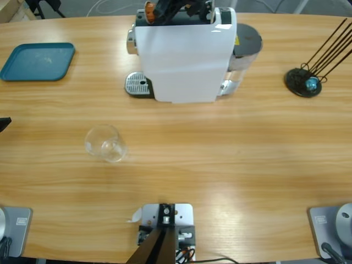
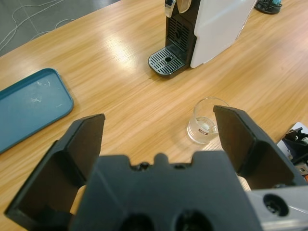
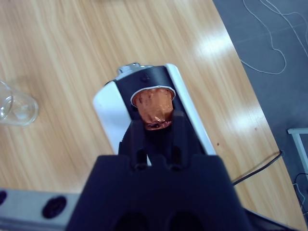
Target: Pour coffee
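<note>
A white coffee machine [image 1: 184,55] stands at the table's far middle, its drip tray [image 1: 137,84] on its left side. Above the machine's top, my right gripper [image 3: 155,122] is shut on a copper-orange capsule [image 3: 153,107], which it holds over the dark opening; the same capsule [image 1: 149,7] shows in the high view. A small clear glass [image 1: 105,143] stands alone on the table in front of the machine, away from the drip tray. I see no tan coffee in it. My left gripper [image 2: 159,120] hangs open over the table's left part, with the glass [image 2: 206,121] just beyond its right jaw.
A teal tray [image 1: 37,61] lies at the far left. A black capsule stand [image 1: 304,82] with thin rods sits at the far right. At the machine's right side is its grey water tank [image 1: 246,44]. Bare wood surrounds the glass.
</note>
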